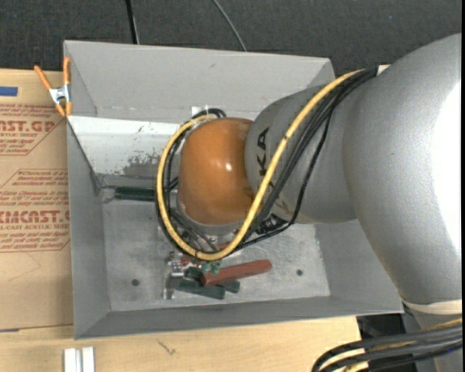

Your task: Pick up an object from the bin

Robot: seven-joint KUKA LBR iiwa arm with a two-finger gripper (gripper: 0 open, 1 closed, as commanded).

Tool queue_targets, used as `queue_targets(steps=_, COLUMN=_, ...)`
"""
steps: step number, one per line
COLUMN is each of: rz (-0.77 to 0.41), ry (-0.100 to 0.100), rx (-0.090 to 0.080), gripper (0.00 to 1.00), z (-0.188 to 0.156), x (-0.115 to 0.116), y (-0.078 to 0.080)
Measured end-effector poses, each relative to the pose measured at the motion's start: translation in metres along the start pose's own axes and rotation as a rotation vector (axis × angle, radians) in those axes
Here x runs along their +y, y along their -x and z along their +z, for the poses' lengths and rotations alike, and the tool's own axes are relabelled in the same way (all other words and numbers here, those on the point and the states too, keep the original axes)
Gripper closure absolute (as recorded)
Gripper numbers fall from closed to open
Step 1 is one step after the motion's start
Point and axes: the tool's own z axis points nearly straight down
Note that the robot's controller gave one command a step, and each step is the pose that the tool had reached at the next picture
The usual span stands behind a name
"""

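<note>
My gripper (183, 268) is low over the bin floor near the front, just under the orange cover. Right beside it on the floor lie a reddish-brown stick-shaped thing (244, 270) pointing to the right and a dark green flat piece (218, 287) beneath it. The gripper's metal parts touch or overlap the left ends of both; which of them it is on I cannot make out.
A dark green rod (135, 194) lies on the floor at the left, close to the back wall and partly behind the arm's cables. The large grey arm covers the bin's right and middle.
</note>
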Motion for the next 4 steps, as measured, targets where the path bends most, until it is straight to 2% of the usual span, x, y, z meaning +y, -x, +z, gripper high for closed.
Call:
queue_targets(steps=1, rz=0.000, ry=0.000, rx=0.000, gripper=0.00, z=0.000, x=0.000, y=0.000)
queue_targets(steps=2, rz=-0.354, ry=-0.001, rx=-0.005, gripper=1.00, z=0.059, x=-0.054, y=0.025)
queue_targets(steps=3, rz=-0.353, ry=-0.001, rx=-0.005, gripper=1.00, z=0.059, x=-0.054, y=0.025)
queue_targets(steps=4, rz=-0.408, ry=-0.001, rx=-0.009, gripper=1.00, z=-0.133, x=-0.059, y=0.039)
